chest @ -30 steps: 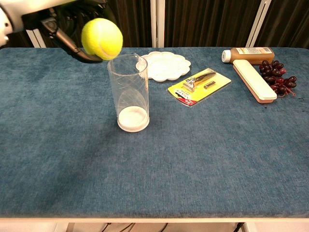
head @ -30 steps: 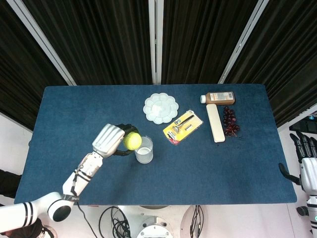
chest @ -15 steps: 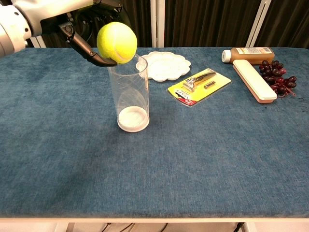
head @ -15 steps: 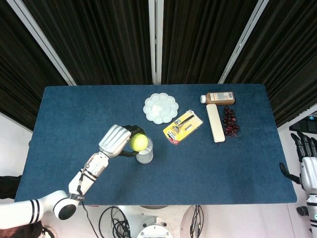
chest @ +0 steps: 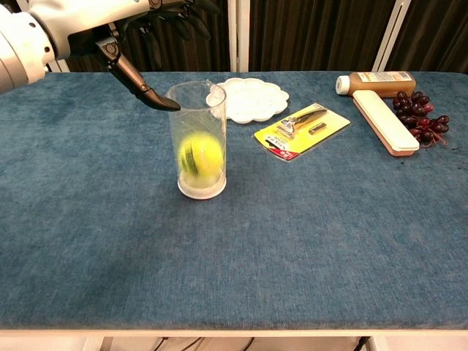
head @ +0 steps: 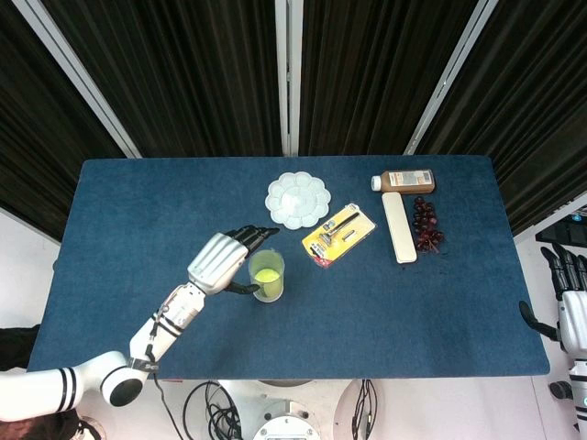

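A: Where's the ball (chest: 199,156)?
B: Inside the cup (chest: 197,140), low down, near its white base. Slightly blurred in the chest view. Head view shows it as a yellow-green spot (head: 267,275) down the cup's mouth (head: 266,276).

A: Cup upright?
B: Yes, standing on the blue surface (chest: 292,234), left of centre.

A: Left hand (head: 218,260)?
B: Fingers spread, nothing in it. It sits just left of the cup and above the rim. In the chest view the thumb tip (chest: 162,103) is right by the rim; can't tell if it touches. The other fingers (chest: 179,16) fan out behind the cup, higher up.

A: Right hand (head: 570,302)?
B: At the far right edge of the head view, off the surface, well apart from everything. Fingers point up, holding nothing. Not seen in the chest view.

A: What else is on the surface?
B: White palette (head: 298,200) behind the cup, to its right. Razor in a yellow pack (head: 338,235) right of that, lying at an angle. Further right a long white case (head: 398,226), with dark grapes (head: 426,225) just beside it on its right side. A brown bottle (head: 404,181) lies on its side at the case's far end, white cap pointing left. Behind the surface, black curtains (head: 183,73).
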